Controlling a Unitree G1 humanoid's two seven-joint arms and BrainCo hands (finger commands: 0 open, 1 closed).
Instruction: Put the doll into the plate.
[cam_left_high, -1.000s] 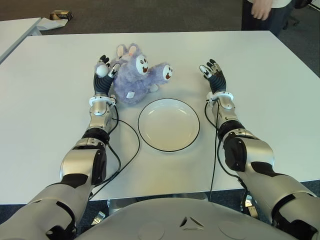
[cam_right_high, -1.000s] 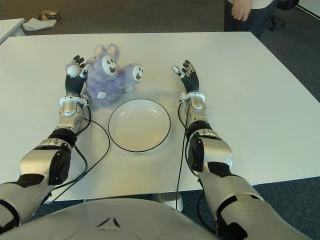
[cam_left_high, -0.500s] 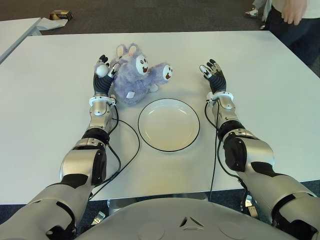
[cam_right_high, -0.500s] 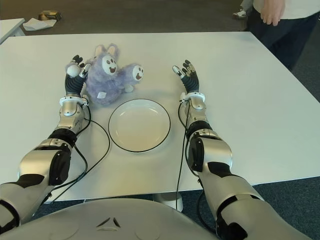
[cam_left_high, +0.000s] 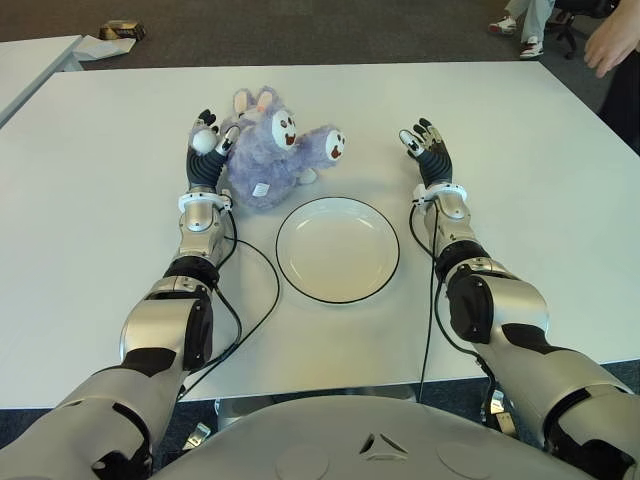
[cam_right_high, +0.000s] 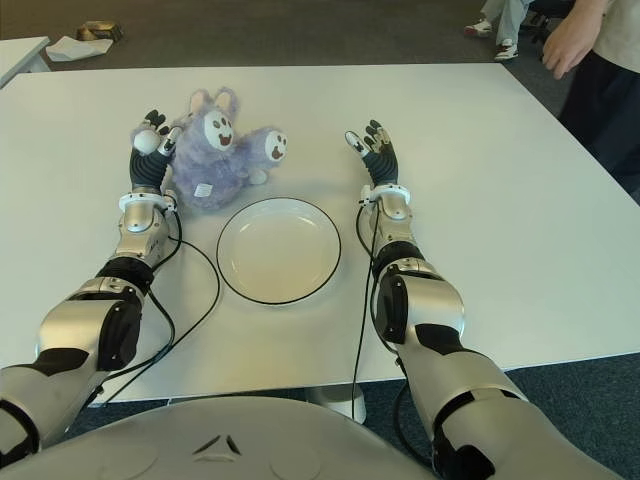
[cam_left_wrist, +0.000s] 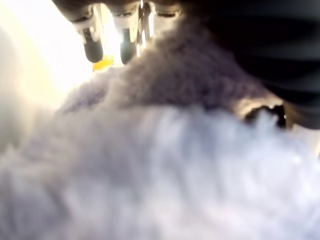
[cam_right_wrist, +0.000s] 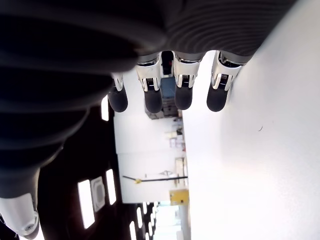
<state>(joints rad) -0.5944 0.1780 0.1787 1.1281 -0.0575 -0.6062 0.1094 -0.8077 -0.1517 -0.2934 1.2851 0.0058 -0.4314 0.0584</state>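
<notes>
Both hands spread: left hand (cam_left_high: 205, 150) apparently touching doll (cam_left_high: 268, 150) beside plate (cam_left_high: 338, 249); right hand (cam_left_high: 428, 152) empty.

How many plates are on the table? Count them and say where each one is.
1. The plate lies on the white table between the robot's arms, just in front of the purple doll; it holds nothing. None seems hidden.

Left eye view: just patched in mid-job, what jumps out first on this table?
The fluffy purple doll lies on the white table, just beyond the empty white plate and toward the robot's left. The left hand is against the doll's left side, fingers open; the right hand is open over bare table beyond the plate's right side. A person's hand shows at the far right edge.
</notes>
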